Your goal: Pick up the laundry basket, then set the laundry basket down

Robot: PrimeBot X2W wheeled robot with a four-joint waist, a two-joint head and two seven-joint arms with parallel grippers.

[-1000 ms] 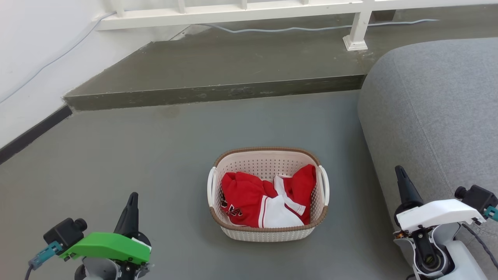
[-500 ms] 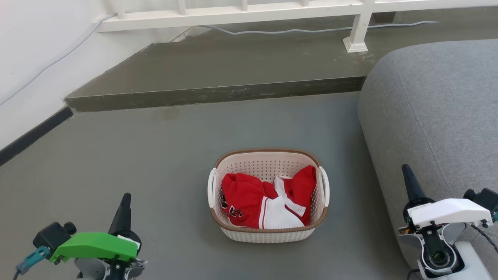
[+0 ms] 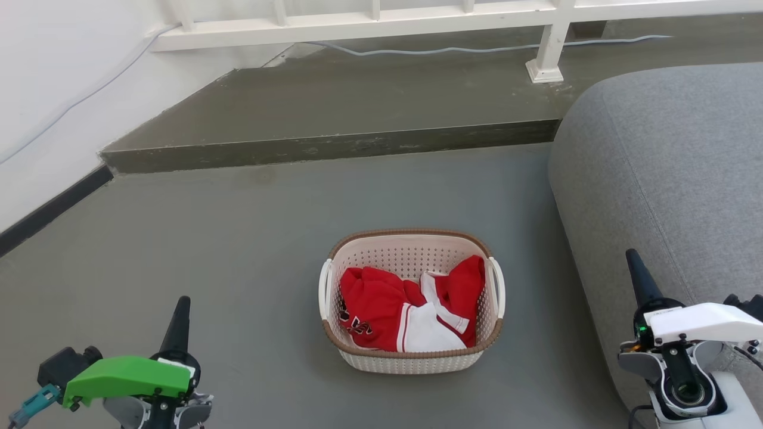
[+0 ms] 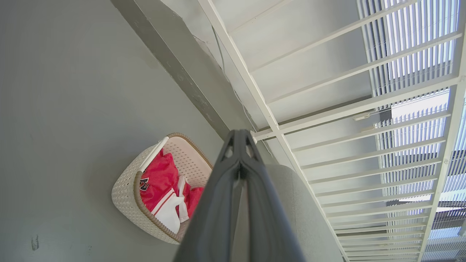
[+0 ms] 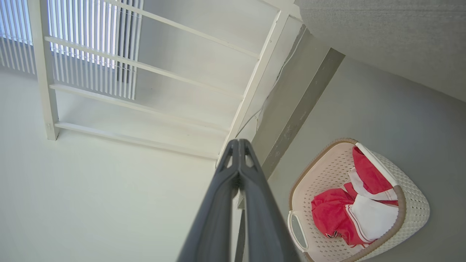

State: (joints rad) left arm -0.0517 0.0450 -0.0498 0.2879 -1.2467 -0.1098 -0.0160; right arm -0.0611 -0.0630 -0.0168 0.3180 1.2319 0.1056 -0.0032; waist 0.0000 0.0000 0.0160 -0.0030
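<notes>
On floor [image 3: 238, 250]: laundry basket [image 3: 411, 360]; red garment [image 3: 375, 295] lettering [image 3: 356, 325] unreadable.

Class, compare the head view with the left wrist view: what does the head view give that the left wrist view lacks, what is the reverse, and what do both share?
Head view's extras: the right gripper beside the sofa, and the black skirting along the wall. Left wrist view's extras: slatted window blinds behind the railing's upper bars. Shared: the laundry basket on the floor with the red and white garment inside, the grey sofa, the raised step, and the shut left gripper.
</notes>
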